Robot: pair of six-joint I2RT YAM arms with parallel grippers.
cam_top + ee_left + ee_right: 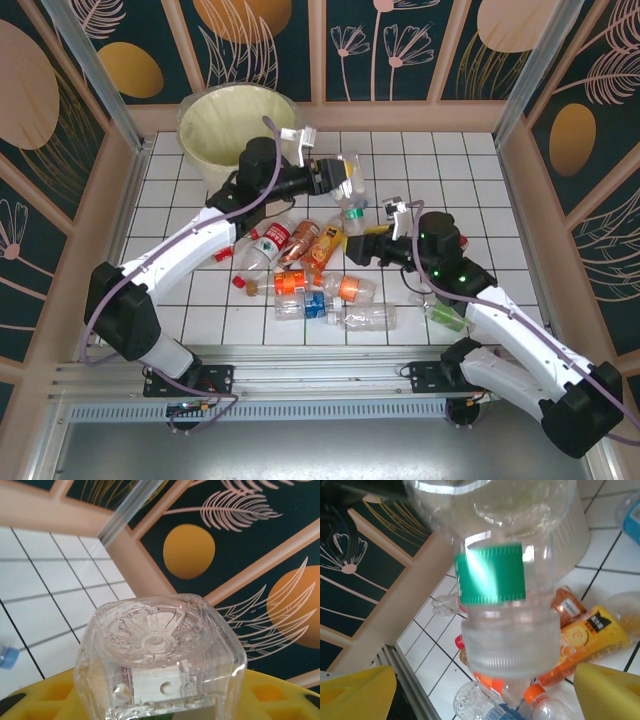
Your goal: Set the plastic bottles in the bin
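My left gripper (335, 176) is shut on a clear plastic bottle (351, 190) with a green band, holding it in the air over the middle of the table. In the left wrist view the bottle's base (159, 640) sits between the yellow fingers (40, 700). The right gripper (372, 238) stands open just below it. Its yellow fingertips (357, 692) are wide apart on either side of the bottle's white cap end (510, 647) and do not touch it. The cream bin (235, 125) stands at the far left corner. Several more bottles (310, 265) lie in a pile on the tiles.
One bottle with a green label (447, 316) lies beside the right arm. An orange-labelled bottle (585, 635) lies under the right gripper. A wooden frame and patterned walls enclose the white tiled table (440, 170). A metal rail (320, 358) runs along the near edge.
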